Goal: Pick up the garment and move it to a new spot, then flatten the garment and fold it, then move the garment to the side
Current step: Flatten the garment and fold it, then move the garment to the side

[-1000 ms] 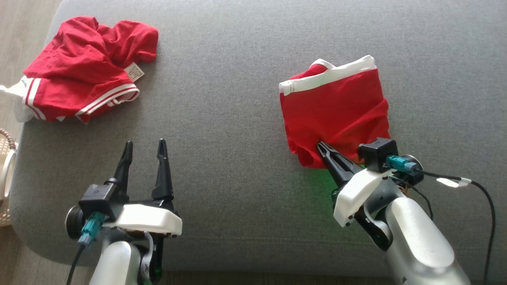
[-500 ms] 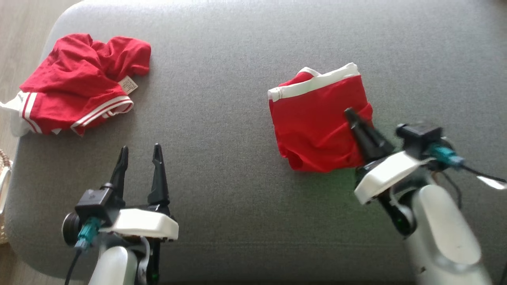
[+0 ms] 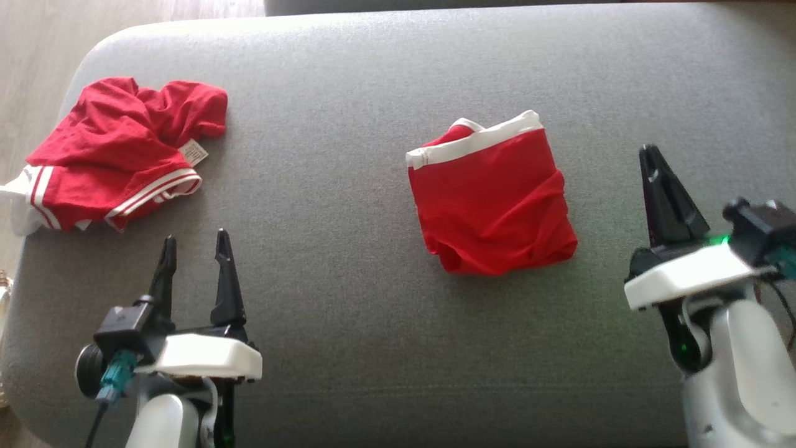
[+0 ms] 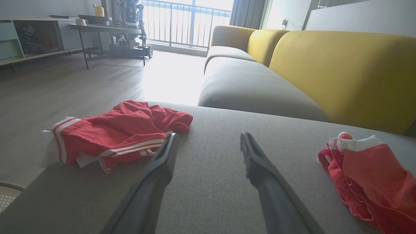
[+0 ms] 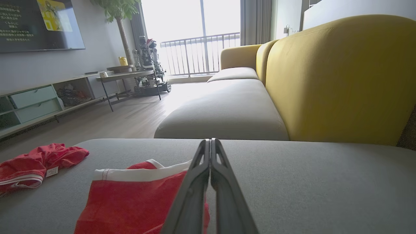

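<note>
**Folded garment lying free; both grippers clear of it**

Head view. The left gripper is seen at lower left. Its fingers are spread, with bare grey cushion showing between them, and nothing is held. The right gripper is seen near the right edge, its fingers pressed together with nothing pinched. The folded garment is red, with a white waistband along its far edge. It lies flat on the cushion to the left of the right gripper, apart from it, with a strip of cushion between. From the left gripper it lies well off to the right and somewhat ahead. A crumpled garment, red with white stripes, is noted ahead and to the left of the left gripper, at the cushion's corner beside the floor.

Left wrist view. The fingers of the left gripper are seen wide apart above the cushion, with no cloth between them. The crumpled garment is found beyond the finger on the picture's left. The folded garment is seen off to the picture's right, well apart from the fingers. A yellow backrest is noted beyond.

Right wrist view. The fingers of the right gripper are seen closed flush on each other, with nothing caught between. The folded garment lies low on the picture's left of the fingers, partly hidden behind them. The crumpled garment is noted farther left. The yellow backrest is seen ahead on the right.
</note>
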You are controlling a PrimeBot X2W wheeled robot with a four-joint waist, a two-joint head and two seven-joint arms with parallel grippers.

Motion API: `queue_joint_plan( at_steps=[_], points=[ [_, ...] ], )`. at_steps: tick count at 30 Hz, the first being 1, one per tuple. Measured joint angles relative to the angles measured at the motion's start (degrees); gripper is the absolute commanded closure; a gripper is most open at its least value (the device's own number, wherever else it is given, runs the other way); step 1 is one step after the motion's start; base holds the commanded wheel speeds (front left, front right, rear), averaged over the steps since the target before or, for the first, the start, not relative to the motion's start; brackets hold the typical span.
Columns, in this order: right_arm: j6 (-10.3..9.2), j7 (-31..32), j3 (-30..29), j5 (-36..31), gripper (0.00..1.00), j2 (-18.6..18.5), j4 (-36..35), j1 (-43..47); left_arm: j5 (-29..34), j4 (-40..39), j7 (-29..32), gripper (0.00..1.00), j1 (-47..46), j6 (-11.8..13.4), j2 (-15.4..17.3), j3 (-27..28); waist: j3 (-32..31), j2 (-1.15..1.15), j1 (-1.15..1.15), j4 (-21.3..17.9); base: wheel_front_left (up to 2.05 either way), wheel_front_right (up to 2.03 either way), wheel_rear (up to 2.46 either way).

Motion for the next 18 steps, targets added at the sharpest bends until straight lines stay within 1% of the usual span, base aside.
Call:
queue_joint_plan(
  at_steps=[2,3,4,15,18],
  points=[
    [0.00,-0.47,-0.77,0.98,1.00,0.12,0.35,1.46,0.41,-0.20,0.00,0.00,0.53,0.00,0.00,0.04,-0.18,0.00,0.00,-0.20,0.00,0.00,0.00],
    [0.00,-0.76,-1.13,1.21,0.52,0.13,0.49,2.07,0.49,-0.16,0.00,0.00,0.86,0.00,-0.02,0.05,-0.24,0.00,0.00,-0.29,0.00,0.00,0.00],
    [0.00,-0.92,-1.41,1.42,0.00,0.15,0.88,2.34,0.49,-0.04,0.00,0.00,1.16,0.00,-0.01,0.10,-0.28,0.00,0.00,-0.39,0.00,0.00,0.00],
    [0.00,-1.98,-1.55,1.77,0.00,0.27,1.33,2.40,0.58,-0.20,0.00,0.00,2.08,-0.01,-0.01,0.80,0.36,0.00,0.00,-0.64,0.00,0.00,0.00],
    [0.00,-0.96,0.09,2.22,0.00,0.24,1.58,2.11,0.58,-0.20,0.00,0.00,1.98,-0.04,-0.01,0.68,1.10,0.00,0.00,-0.30,0.00,0.00,0.00]
  ],
)
